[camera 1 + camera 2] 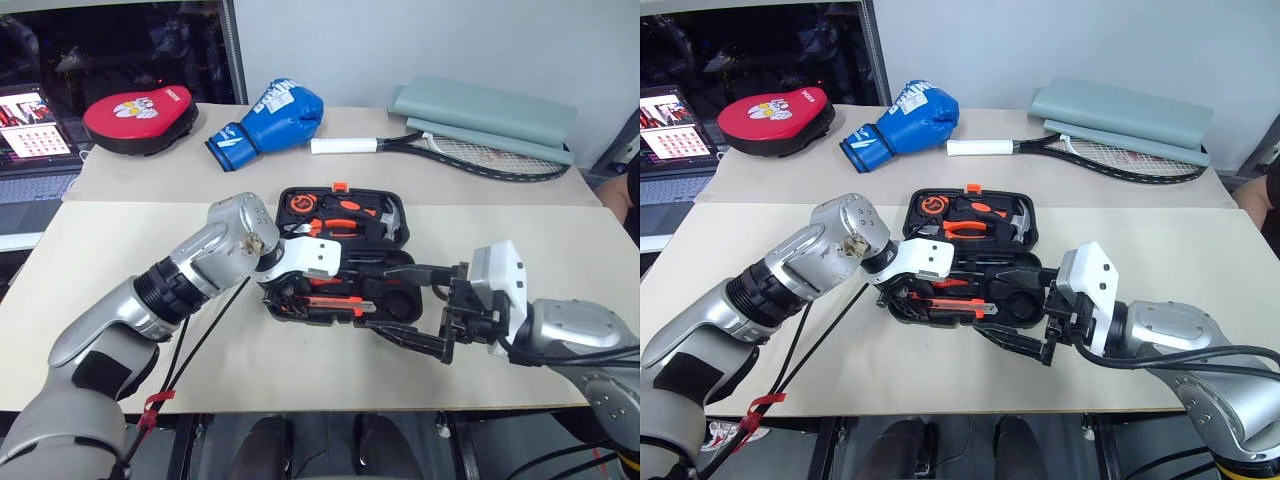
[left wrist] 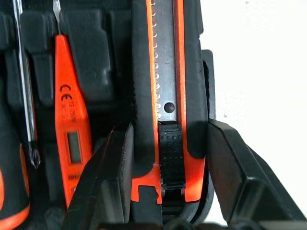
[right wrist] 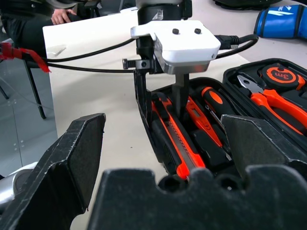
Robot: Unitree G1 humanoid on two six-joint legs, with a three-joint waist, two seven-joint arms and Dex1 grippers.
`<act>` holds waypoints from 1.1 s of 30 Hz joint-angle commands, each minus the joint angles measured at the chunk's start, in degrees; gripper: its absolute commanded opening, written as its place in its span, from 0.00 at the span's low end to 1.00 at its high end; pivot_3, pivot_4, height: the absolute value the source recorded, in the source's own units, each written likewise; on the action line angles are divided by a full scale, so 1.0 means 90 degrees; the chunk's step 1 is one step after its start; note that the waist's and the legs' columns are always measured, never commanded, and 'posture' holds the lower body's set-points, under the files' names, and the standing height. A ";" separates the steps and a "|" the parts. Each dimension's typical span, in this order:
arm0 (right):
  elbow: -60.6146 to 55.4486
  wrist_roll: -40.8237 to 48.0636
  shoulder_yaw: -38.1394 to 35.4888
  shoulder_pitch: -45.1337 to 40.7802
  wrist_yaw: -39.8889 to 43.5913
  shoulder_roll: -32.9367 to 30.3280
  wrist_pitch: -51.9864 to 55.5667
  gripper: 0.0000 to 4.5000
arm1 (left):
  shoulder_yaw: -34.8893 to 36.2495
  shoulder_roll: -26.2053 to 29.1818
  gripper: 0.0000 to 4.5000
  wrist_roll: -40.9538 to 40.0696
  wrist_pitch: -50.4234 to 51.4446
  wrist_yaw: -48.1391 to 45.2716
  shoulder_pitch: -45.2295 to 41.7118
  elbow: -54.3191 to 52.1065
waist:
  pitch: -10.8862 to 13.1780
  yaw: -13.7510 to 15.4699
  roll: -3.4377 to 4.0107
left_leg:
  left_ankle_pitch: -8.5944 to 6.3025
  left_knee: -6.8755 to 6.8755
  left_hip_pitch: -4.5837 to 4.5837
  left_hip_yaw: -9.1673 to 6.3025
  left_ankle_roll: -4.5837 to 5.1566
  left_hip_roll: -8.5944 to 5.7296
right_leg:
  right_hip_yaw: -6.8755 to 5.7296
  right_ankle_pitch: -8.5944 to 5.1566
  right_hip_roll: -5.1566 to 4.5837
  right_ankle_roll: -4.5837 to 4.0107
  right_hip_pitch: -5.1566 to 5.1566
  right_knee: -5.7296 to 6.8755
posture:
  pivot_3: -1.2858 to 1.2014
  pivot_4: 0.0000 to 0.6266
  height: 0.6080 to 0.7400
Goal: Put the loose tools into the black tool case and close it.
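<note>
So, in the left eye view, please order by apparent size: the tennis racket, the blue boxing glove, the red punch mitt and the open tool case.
1. Tennis racket, by far the longest.
2. Black tool case, partly hidden by the left gripper.
3. Blue boxing glove and red punch mitt: they look about equal, so I do not rank them.

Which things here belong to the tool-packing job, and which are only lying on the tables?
Belong to the job:
- black tool case, open
- utility knife, in its slot, between the left claw fingers
- tester pen and screwdriver, in the case

Just lying about:
- blue boxing glove
- red punch pad
- tennis racket
- grey-green folded mat
</note>
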 commanded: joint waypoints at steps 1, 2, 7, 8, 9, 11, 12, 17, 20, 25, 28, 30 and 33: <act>-0.0226 0.0121 -0.0225 -0.0017 -0.0080 -0.0041 -0.0023 1.00 | 0.0000 -0.0139 0.39 0.0002 0.0159 0.0075 -0.0037 -0.0058 | 0.0000 0.0009 0.0000 | 0.0000 0.0000 0.0000 0.0000 0.0000 0.0000 | 0.0000 0.0000 0.0000 0.0000 0.0000 0.0000 | 0.52 0.24 0.97; -0.0231 0.0131 -0.0229 -0.0017 -0.0090 -0.0044 -0.0019 1.00 | -0.0010 -0.0154 0.39 0.0021 0.0116 0.0106 -0.0017 -0.0034 | 0.0000 0.0017 0.0000 | 0.0000 0.0000 0.0001 0.0000 0.0000 0.0000 | 0.0000 0.0000 0.0000 0.0000 0.0001 0.0000 | 0.52 0.24 0.97; -0.0233 0.0180 -0.0260 -0.0008 -0.0116 -0.0072 -0.0014 1.00 | -0.0008 -0.0096 0.61 0.0022 0.0012 0.0117 0.0050 -0.0046 | 0.0000 0.0035 0.0000 | 0.0000 0.0000 0.0003 0.0000 0.0000 0.0000 | 0.0000 0.0000 0.0000 0.0000 0.0003 0.0000 | 0.52 0.24 0.97; -0.0234 0.0181 -0.0260 0.0000 -0.0118 -0.0076 -0.0014 1.00 | 0.0048 -0.0095 0.66 -0.0052 0.0077 0.0087 0.0040 -0.0091 | 0.0000 0.0035 0.0000 | 0.0000 0.0000 0.0003 0.0000 0.0000 0.0000 | 0.0000 0.0000 0.0000 0.0000 0.0002 0.0000 | 0.52 0.24 0.97; -0.0241 0.0179 -0.0251 0.0012 -0.0122 -0.0077 -0.0013 1.00 | 0.0175 -0.0112 0.75 -0.0202 0.0199 0.0036 -0.0002 -0.0150 | 0.0000 0.0030 0.0000 | 0.0000 0.0000 0.0002 0.0000 0.0000 0.0000 | 0.0000 0.0000 0.0000 0.0000 0.0002 0.0000 | 0.52 0.24 0.97; -0.0263 0.0179 -0.0226 0.0029 -0.0129 -0.0079 -0.0009 1.00 | 0.0492 -0.0142 0.90 -0.0524 0.0451 -0.0083 -0.0155 -0.0222 | 0.0000 0.0020 0.0000 | 0.0000 -0.0001 0.0001 0.0001 0.0000 0.0001 | 0.0001 0.0000 0.0000 0.0000 -0.0001 -0.0001 | 0.52 0.24 0.97; -0.0272 0.0184 -0.0220 0.0034 -0.0130 -0.0080 -0.0007 1.00 | 0.0645 -0.0145 0.98 -0.0671 0.0544 -0.0143 -0.0240 -0.0236 | 0.0000 0.0020 0.0000 | 0.0000 -0.0001 0.0000 0.0000 0.0000 0.0001 | 0.0000 0.0000 0.0000 -0.0001 -0.0002 -0.0002 | 0.52 0.24 0.97; -0.0198 0.0174 -0.0237 0.0012 -0.0097 -0.0104 -0.0027 1.00 | 0.0952 -0.0079 0.98 -0.0940 0.0480 -0.0154 -0.0506 -0.0019 | 0.0000 0.0030 0.0000 | 0.0000 0.0004 -0.0003 0.0000 0.0000 0.0000 | 0.0000 0.0000 0.0000 0.0000 -0.0001 -0.0002 | 0.52 0.24 0.97; -0.0165 0.0163 -0.0216 -0.0039 -0.0090 -0.0115 -0.0024 1.00 | 0.0956 -0.0174 0.83 -0.0903 0.0058 0.0001 -0.0405 0.0237 | -0.0001 0.0031 0.0001 | 0.0000 0.0003 0.0004 0.0000 0.0000 0.0000 | 0.0000 -0.0001 0.0000 0.0000 0.0005 -0.0001 | 0.52 0.24 0.97; -0.0169 0.0217 -0.0271 -0.0060 -0.0078 -0.0169 0.0012 1.00 | 0.0894 -0.0351 0.42 -0.0930 -0.0209 0.0081 -0.0235 0.0435 | 0.0000 0.0036 0.0001 | 0.0000 0.0004 0.0002 0.0000 0.0000 0.0000 | 0.0000 0.0000 0.0000 -0.0001 0.0002 0.0001 | 0.52 0.24 0.97; -0.0194 0.0255 -0.0315 -0.0019 -0.0072 -0.0228 0.0027 1.00 | 0.0756 -0.0228 0.20 -0.0865 -0.0438 -0.0091 -0.0123 0.0369 | 0.0000 0.0036 0.0001 | 0.0000 0.0004 0.0000 0.0001 0.0000 0.0000 | 0.0000 0.0000 0.0000 -0.0001 0.0002 -0.0001 | 0.52 0.24 0.97; -0.0209 0.0276 -0.0328 -0.0005 -0.0087 -0.0239 0.0036 1.00 | 0.0712 -0.0161 0.02 -0.0848 -0.0504 -0.0169 -0.0088 0.0335 | 0.0000 0.0034 0.0001 | 0.0000 0.0003 0.0001 0.0002 0.0000 0.0000 | 0.0001 0.0000 0.0000 -0.0001 0.0001 0.0000 | 0.52 0.24 0.97; -0.0242 0.0319 -0.0354 0.0027 -0.0113 -0.0252 0.0053 1.00 | 0.0615 -0.0056 0.01 -0.0762 -0.0667 -0.0230 -0.0038 0.0307 | -0.0001 0.0036 0.0001 | 0.0000 0.0003 0.0001 0.0001 0.0000 0.0001 | 0.0001 0.0000 0.0000 -0.0001 0.0001 0.0001 | 0.52 0.24 0.97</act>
